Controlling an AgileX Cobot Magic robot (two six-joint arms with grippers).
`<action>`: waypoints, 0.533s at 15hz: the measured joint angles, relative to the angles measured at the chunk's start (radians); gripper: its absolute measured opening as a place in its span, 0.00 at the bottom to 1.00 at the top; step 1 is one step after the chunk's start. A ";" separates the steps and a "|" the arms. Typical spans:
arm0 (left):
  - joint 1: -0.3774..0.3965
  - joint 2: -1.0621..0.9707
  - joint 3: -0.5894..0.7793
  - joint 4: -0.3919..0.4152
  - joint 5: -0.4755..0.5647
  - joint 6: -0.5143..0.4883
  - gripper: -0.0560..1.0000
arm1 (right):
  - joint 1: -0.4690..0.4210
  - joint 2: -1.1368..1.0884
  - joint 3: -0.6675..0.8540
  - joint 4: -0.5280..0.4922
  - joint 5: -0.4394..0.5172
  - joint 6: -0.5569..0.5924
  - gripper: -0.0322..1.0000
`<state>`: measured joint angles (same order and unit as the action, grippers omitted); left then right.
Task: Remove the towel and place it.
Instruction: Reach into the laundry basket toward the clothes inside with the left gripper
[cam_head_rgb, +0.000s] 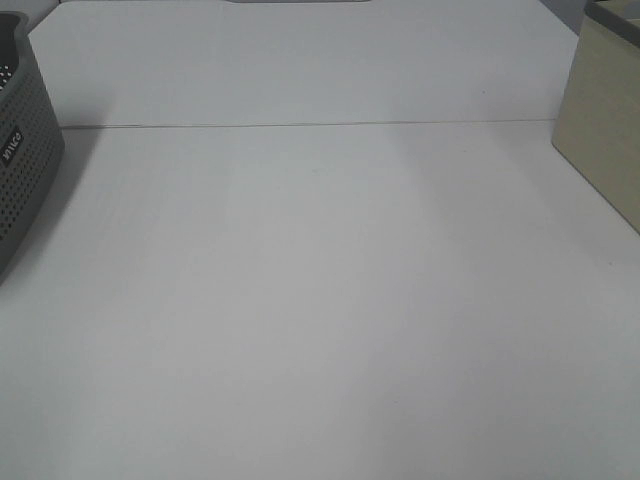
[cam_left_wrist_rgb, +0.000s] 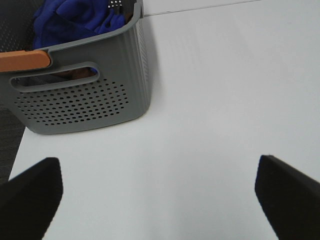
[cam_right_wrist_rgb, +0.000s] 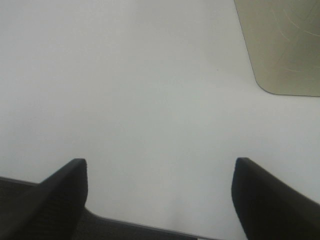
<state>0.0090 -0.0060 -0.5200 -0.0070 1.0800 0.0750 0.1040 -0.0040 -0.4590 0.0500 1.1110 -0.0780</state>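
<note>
Here, towel (cam_left_wrist_rgb: 75, 20) inside grey basket (cam_left_wrist_rgb: 90, 102).

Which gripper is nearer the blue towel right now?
Left. The left gripper faces the basket holding the towel, open and apart from it; the right gripper sits by the beige box, towel out of its view.
</note>
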 joint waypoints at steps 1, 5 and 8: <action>0.000 0.000 0.000 0.000 0.000 0.000 0.99 | 0.000 0.000 0.000 0.000 0.000 0.000 0.78; 0.000 0.000 0.000 0.000 0.000 0.000 0.99 | 0.000 0.000 0.000 0.000 0.000 0.000 0.78; 0.000 0.000 0.000 0.000 0.000 0.000 0.99 | 0.000 0.000 0.000 0.000 0.000 0.000 0.78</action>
<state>0.0090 -0.0060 -0.5200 -0.0070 1.0800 0.0750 0.1040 -0.0040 -0.4590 0.0500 1.1110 -0.0780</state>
